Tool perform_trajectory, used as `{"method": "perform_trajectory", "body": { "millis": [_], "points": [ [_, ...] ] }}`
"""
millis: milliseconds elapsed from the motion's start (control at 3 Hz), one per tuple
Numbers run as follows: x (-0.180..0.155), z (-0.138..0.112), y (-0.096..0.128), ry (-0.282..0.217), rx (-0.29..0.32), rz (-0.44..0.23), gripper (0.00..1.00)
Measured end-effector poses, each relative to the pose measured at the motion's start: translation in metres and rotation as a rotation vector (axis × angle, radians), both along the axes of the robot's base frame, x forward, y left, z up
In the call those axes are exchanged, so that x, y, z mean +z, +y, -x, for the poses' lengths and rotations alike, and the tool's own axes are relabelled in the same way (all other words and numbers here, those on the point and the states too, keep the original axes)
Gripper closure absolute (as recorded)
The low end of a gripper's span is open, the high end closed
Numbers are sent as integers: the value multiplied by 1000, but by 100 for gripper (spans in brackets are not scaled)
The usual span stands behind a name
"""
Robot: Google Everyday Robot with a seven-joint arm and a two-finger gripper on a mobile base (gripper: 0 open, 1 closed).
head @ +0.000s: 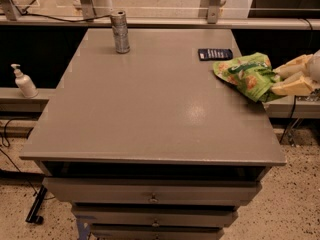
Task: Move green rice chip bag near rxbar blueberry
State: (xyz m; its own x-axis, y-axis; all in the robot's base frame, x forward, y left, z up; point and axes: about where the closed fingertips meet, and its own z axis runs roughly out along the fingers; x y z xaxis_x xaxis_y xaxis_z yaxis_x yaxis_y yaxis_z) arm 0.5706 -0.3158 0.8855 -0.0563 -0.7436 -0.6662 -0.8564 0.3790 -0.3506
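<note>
The green rice chip bag [246, 75] is a bright green crinkly pouch at the table's right edge, partly hanging past it. My gripper [280, 80] comes in from the right with cream-coloured fingers [292, 87] shut on the bag's right end. The rxbar blueberry [215, 54] is a small flat navy wrapper lying on the table just up and left of the bag, a short gap apart.
A silver metal can [120, 32] stands at the back left of the grey table [150, 109]. A white pump bottle [23, 82] sits on a ledge left of the table. Drawers are below the front edge. A rail runs behind the table.
</note>
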Motion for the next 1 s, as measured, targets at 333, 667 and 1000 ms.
{"method": "perform_trajectory", "body": {
  "millis": [333,667,1000],
  "points": [
    [-20,-9,-4,33,1,-9,100],
    [-23,-12,-1,42,2,-19,82],
    [-22,-12,-1,42,2,-20,59]
  ]
}}
